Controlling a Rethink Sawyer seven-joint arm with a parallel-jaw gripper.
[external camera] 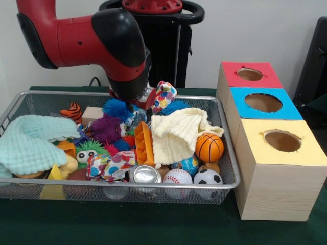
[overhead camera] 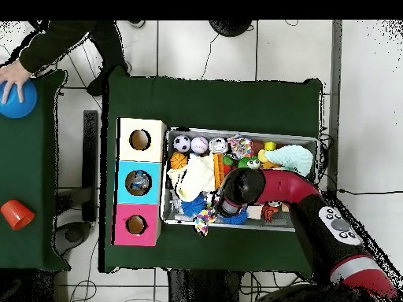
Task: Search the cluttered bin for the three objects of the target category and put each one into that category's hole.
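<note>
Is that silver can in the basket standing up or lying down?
Standing up: the silver can shows its round end facing up in the front view, resting among the balls.

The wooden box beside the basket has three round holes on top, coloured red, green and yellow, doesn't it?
Not quite. The wooden box does have three round holes, but the middle panel is blue, not green; the front view shows it between the red panel and the yellow panel, and the overhead view agrees.
</note>
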